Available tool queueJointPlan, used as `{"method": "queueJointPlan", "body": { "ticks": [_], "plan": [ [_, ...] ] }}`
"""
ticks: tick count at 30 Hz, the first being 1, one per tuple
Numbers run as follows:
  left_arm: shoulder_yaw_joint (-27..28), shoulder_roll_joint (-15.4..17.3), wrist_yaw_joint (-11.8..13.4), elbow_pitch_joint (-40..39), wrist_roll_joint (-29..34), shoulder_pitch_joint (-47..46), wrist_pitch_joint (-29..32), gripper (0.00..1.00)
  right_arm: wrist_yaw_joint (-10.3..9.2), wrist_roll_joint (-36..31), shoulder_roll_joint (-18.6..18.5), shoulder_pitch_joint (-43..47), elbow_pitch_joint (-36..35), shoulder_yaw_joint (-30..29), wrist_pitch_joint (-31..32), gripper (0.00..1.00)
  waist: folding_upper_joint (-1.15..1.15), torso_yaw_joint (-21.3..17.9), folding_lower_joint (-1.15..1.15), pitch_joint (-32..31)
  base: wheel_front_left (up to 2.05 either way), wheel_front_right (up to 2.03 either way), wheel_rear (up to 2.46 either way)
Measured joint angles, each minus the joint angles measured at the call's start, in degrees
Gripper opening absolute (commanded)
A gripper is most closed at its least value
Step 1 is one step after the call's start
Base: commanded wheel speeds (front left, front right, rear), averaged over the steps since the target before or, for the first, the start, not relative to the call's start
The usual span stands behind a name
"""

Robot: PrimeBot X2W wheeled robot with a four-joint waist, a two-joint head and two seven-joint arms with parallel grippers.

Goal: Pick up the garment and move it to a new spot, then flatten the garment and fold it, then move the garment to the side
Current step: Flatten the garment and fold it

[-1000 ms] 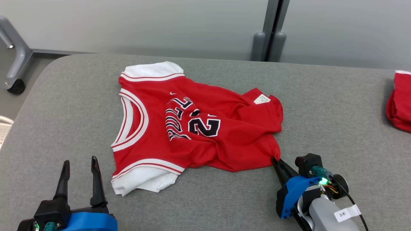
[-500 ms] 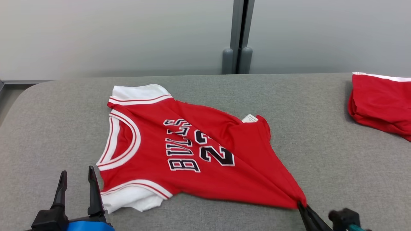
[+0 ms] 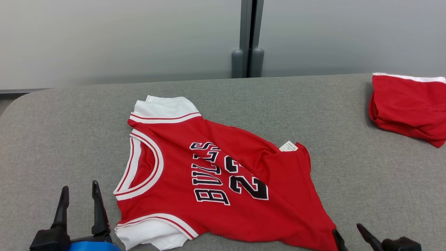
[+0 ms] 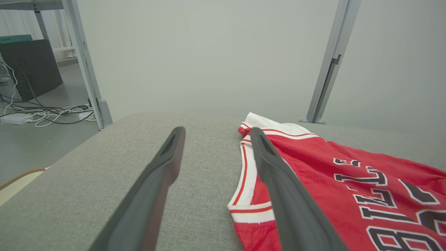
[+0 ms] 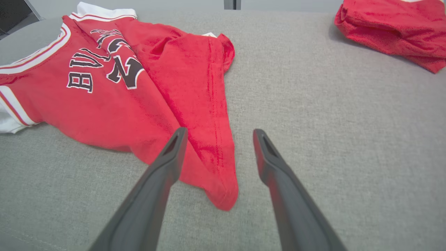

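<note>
So: garment (image 3: 216, 174) on grey table (image 3: 348, 181), spread but creased, hem corner loose between right gripper (image 5: 219, 131) fingers, parted. Left gripper (image 4: 216, 129) agape too, empty. Flattening unfinished, I judge; fold, side-move not yet done.

Left gripper (image 3: 79, 188): lower left of the head view, both dark fingers pointing up, jaws spread wide, holding nothing.
Right gripper (image 3: 347, 229): bottom right edge, fingertips angled up-left, jaws parted, empty.

Pale grey wall panels (image 3: 122, 38), grey metal post (image 3: 244, 28), grey fabric tabletop (image 3: 69, 132), floor cables (image 4: 45, 113)
</note>
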Motion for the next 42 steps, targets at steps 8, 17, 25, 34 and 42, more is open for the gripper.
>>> {"method": "queueJointPlan", "body": {
  "ticks": [8,17,25,34,42],
  "plan": [
    [0.5,0.0,0.0,-0.5,0.3,-0.2,0.0,1.00,0.00,-1.8,-5.4,-12.8,-1.0,2.2,0.4,1.00,0.00,0.6,0.01,1.3,0.00,0.00,0.00],
    [-0.2,0.0,-0.1,-0.5,0.3,-3.6,0.0,1.00,0.00,-2.6,-7.6,-32.0,13.5,8.8,0.7,1.00,0.00,1.7,0.01,4.7,0.00,0.00,0.00],
    [-0.8,0.0,-0.5,0.0,0.1,-5.7,0.0,1.00,0.01,-2.0,-6.8,-39.2,30.5,11.5,-2.0,1.00,0.00,4.2,0.02,7.0,0.00,0.00,0.00],
    [-0.2,0.0,-0.5,-0.2,0.1,-6.0,0.0,1.00,0.01,0.8,-5.4,-40.5,40.7,13.5,-7.4,0.00,0.00,4.6,0.01,8.1,0.00,0.00,0.00],
    [-0.2,0.0,-0.6,-0.2,0.1,-6.5,0.0,1.00,0.01,1.8,-5.6,-47.4,42.0,11.4,-14.5,0.00,0.00,4.6,0.01,7.6,0.00,0.00,0.00]
  ]
}}
